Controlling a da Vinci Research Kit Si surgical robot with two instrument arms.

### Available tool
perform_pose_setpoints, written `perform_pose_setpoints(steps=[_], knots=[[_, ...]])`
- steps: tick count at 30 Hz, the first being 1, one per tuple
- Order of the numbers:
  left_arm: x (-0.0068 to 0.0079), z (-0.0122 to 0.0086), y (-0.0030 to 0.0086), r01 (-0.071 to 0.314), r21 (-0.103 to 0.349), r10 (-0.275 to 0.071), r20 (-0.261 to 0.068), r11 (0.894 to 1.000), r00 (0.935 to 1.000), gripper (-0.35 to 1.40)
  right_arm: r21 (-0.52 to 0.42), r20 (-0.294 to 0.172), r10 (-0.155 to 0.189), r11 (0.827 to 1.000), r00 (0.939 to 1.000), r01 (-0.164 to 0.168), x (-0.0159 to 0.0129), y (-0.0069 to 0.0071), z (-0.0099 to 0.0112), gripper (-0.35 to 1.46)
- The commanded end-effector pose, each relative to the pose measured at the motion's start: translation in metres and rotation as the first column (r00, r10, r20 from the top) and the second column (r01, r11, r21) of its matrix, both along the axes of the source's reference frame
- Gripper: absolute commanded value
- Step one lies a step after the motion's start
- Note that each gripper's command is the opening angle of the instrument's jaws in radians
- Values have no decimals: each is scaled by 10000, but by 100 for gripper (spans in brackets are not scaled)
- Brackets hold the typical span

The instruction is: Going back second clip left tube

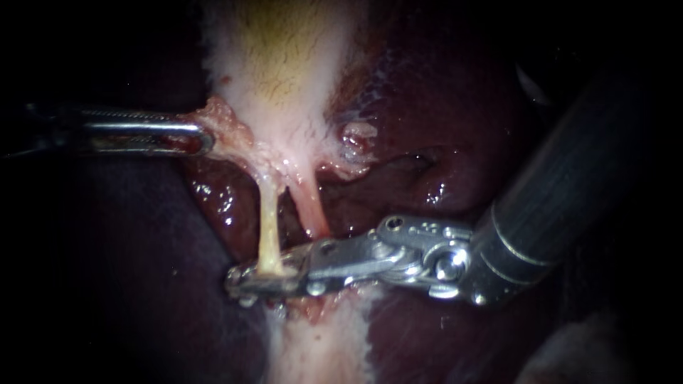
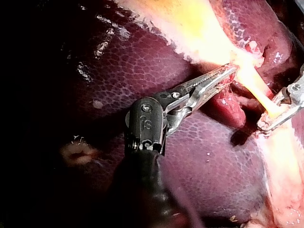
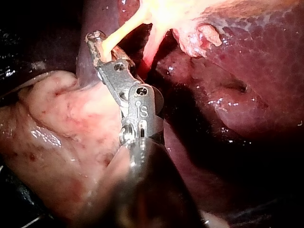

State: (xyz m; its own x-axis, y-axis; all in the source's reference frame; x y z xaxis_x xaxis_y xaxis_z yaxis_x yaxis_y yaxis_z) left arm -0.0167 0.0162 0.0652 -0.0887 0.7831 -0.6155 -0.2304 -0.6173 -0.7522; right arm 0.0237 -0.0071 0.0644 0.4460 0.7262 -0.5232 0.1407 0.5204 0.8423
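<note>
Around the pale, yellow-streaked gallbladder [image 1: 284,64], dark red liver [image 1: 441,142] fills the scene. Below the gallbladder, the right instrument [image 1: 245,279] reaches across, its jaws pressed from two sides on the lower end of the left tube [image 1: 268,227], pinching it. At the gallbladder's lower edge, the left instrument [image 1: 203,136] pinches a ragged fold of the gallbladder's pale tissue between its jaws. From the gallbladder's neck the left tube stretches taut down to the right instrument, with a pinker right tube [image 1: 311,206] just beside it.
</note>
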Motion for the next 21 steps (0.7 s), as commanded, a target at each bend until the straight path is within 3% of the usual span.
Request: perform_pose_setpoints(steps=[1,5,7,9,11,17,21], knots=[[0,0,0,-3,-20,3,-3,10000,10000,-35,4,-1,1,10000,10000,-1,0,0,0,-35],[0,0,0,-5,-20,5,-2,10000,10000,-35,-5,23,-13,10000,10000,13,0,0,0,-35],[0,0,0,-5,-20,5,-2,10000,10000,-35,31,-78,39,10000,10000,-38,0,0,0,-9],[0,0,0,-5,-20,5,-2,10000,10000,-35,110,-118,101,9999,9999,-100,4,0,0,30],[0,0,0,-5,-20,5,-2,10000,10000,-35,89,-109,256,9996,9996,-255,8,1,0,44],[1,0,0,-7,-19,7,-1,10000,10000,-35,-144,-101,490,9987,9987,-491,16,1,1,49],[1,0,0,-7,-20,7,-1,10000,10000,-35,-764,-98,897,9930,9959,-902,14,4,13,50]])
